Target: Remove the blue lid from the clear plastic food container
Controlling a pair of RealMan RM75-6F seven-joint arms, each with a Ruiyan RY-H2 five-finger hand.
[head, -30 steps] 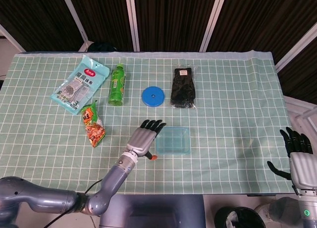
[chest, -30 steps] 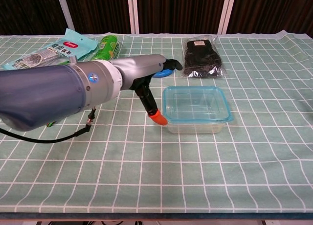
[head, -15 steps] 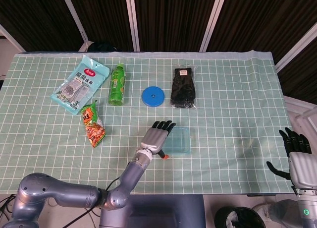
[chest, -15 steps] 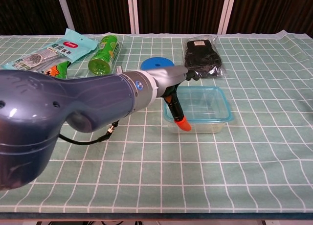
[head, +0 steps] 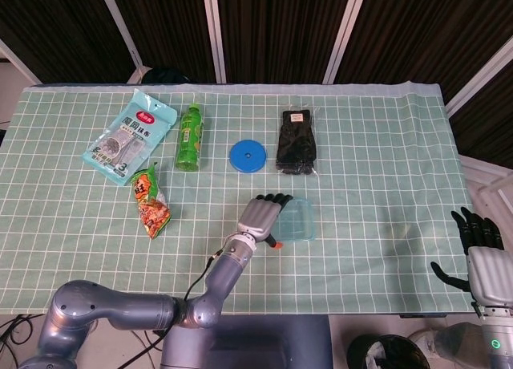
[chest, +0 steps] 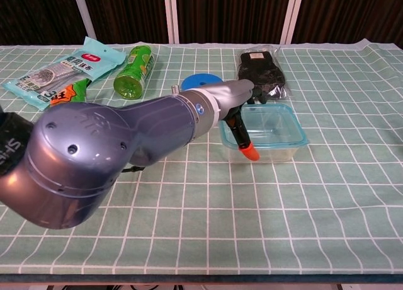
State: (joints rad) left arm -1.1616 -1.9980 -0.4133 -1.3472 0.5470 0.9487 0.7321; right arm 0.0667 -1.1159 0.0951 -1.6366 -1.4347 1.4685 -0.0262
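Observation:
The clear plastic food container [head: 298, 221] [chest: 276, 133] with its blue lid [chest: 277, 123] sits a little front of the table's middle, its right end looking slightly raised. My left hand [head: 261, 217] [chest: 234, 104] covers its left end. The fingers [head: 276, 199] lie across the lid. The orange-tipped thumb [chest: 250, 152] presses against the near wall, so the hand grips the container. My right hand [head: 479, 239] hangs off the table's front right corner with its fingers apart and nothing in it. Only the head view shows it.
A blue disc [head: 248, 156] [chest: 196, 82], a green bottle [head: 189, 136] [chest: 133, 72] and a packet of black gloves [head: 296, 142] [chest: 261, 72] lie behind the container. Two snack bags [head: 130, 136] [head: 150, 200] are at the left.
My left hand has travelled right, from beside the container onto its left end. The container has shifted a little right and away with it. The right hand has stayed still.

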